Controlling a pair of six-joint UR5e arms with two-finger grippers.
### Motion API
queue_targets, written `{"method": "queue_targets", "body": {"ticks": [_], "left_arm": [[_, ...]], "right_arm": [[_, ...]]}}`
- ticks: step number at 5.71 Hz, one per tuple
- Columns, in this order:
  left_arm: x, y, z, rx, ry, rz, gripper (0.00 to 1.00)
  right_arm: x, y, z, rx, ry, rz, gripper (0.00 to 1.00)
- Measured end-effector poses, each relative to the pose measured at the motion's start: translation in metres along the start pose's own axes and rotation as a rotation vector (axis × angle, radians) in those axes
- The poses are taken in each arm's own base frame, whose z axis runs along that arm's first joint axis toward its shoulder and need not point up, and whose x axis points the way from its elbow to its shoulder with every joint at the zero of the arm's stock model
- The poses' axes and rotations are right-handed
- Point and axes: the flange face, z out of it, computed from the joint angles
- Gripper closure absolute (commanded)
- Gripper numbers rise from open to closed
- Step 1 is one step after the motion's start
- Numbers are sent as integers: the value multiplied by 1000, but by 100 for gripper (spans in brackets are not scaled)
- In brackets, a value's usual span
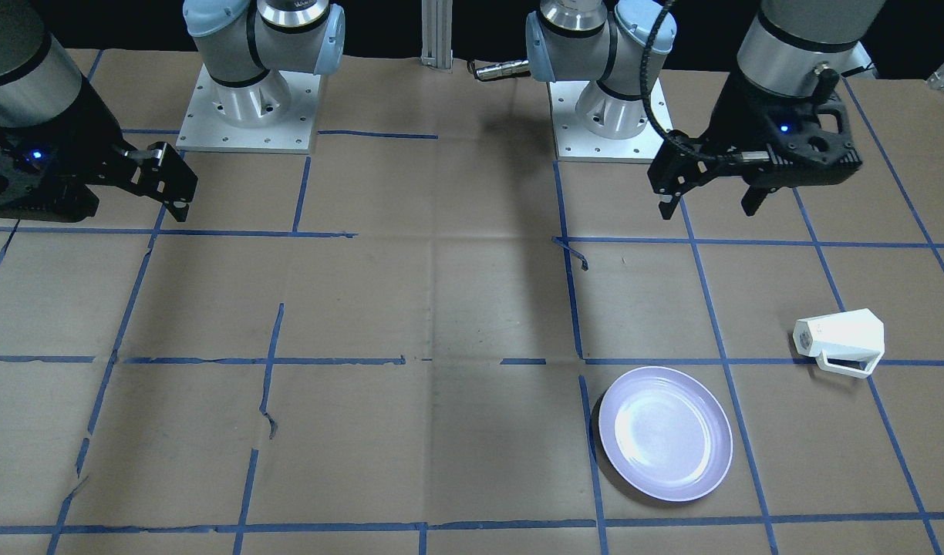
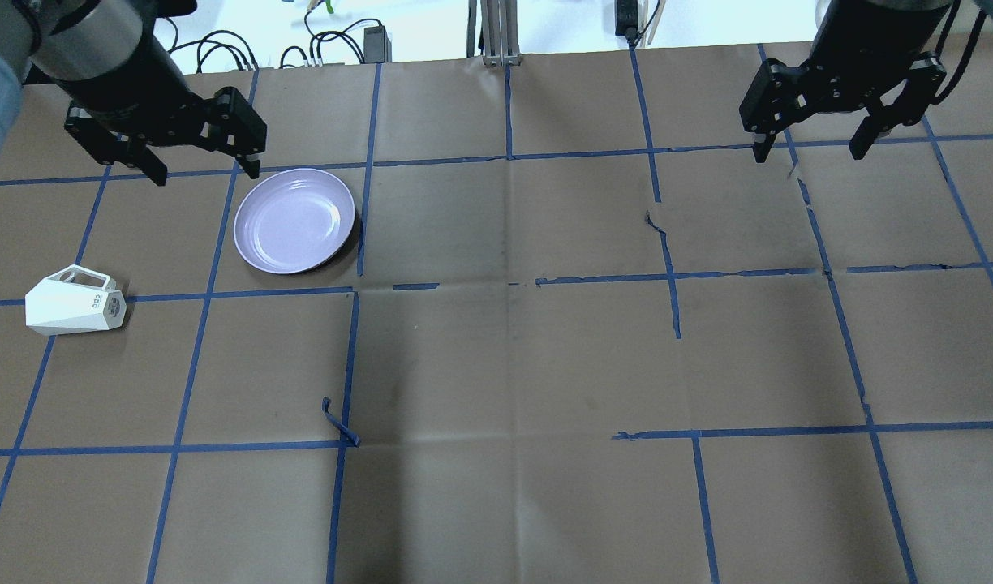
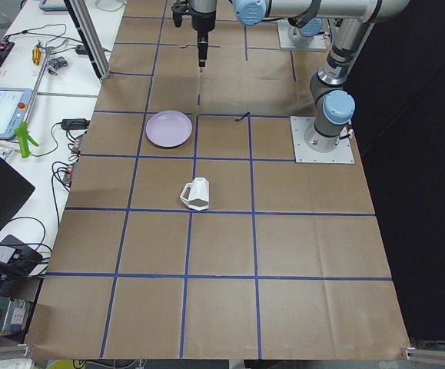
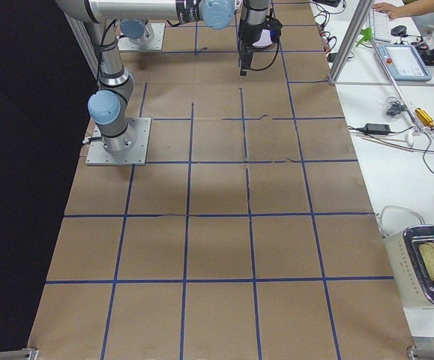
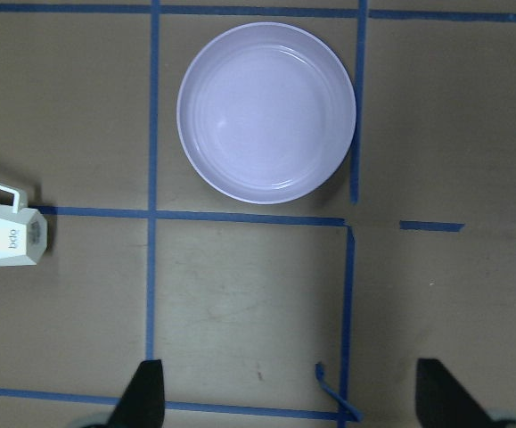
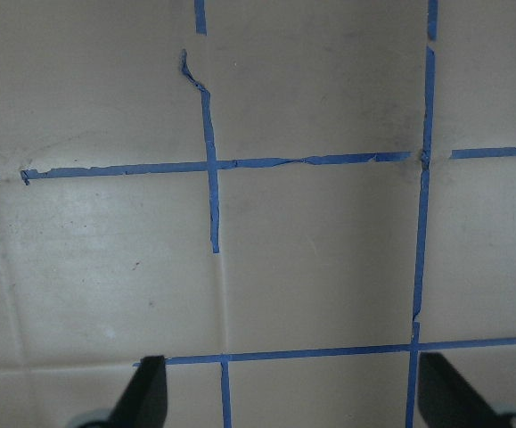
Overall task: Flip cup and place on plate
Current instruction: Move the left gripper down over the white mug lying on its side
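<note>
We see the cup (image 2: 75, 304) lying on its side on the surface (image 2: 505, 365), well apart from the plate (image 2: 294, 220), on the plate's robot-left side and a bit nearer the robot. The handle faces away from the robot, and the narrow base end with the dark marking is turned toward the plate's side. The plate sits flat. We mark the left hand (image 2: 205, 172) in the air near the plate, fingers spread wide, clear of both. The right hand (image 2: 807, 152) is far from the plate on the robot's right, also spread. Blue tape lines (image 2: 675, 300) grid the surface.
</note>
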Motion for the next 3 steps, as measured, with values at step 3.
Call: {"method": "queue_targets", "body": {"ticks": [3], "left_arm": [[-138,-4,6,-18,-2,113,1]], "right_arm": [[0,0,0,0,0,0,0]]}}
